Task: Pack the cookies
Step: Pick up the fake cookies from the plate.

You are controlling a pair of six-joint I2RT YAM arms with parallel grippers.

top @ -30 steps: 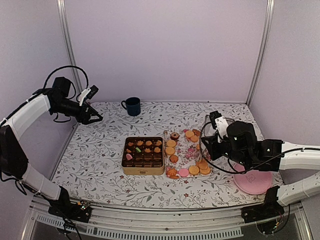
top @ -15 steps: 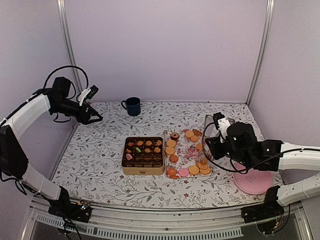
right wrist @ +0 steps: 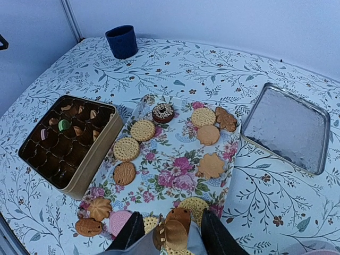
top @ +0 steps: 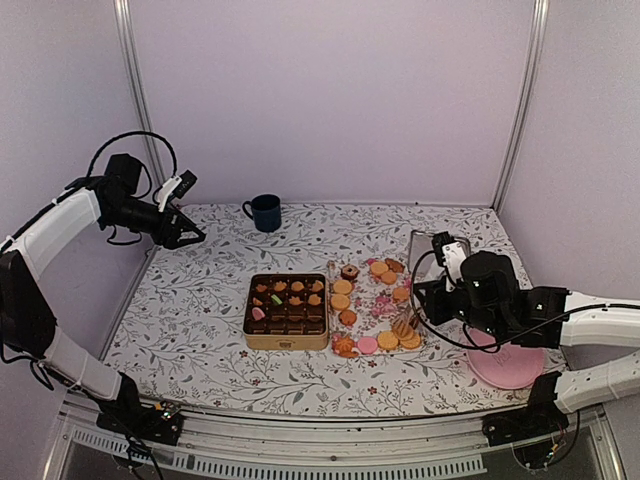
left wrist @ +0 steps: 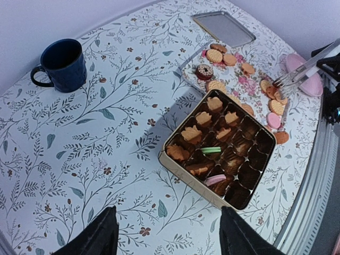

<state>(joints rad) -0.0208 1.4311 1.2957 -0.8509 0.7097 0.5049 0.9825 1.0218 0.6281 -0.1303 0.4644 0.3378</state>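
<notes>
Right claw (right wrist: 171,226): jaws part-open, holding clear tongs, their tips at a golden cookie (right wrist: 174,235); cannot tell if gripped. Other cookies (right wrist: 142,130) lie just ahead on the floral tray (right wrist: 183,178). Left claw (left wrist: 169,226): wide, empty, above the worktop (left wrist: 79,159), tin (left wrist: 180,172) ahead.

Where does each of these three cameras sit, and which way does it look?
Top external: high behind the arms, looking down over the table; shows both arms, left gripper raised, right gripper at the floral tray.
Left wrist: on the raised left arm, looking down at the tin; own fingers at the bottom.
Right wrist: low over the tray, facing the far wall; clear tongs between its fingers.
Shared: both wrist views show the blue mug.
</notes>
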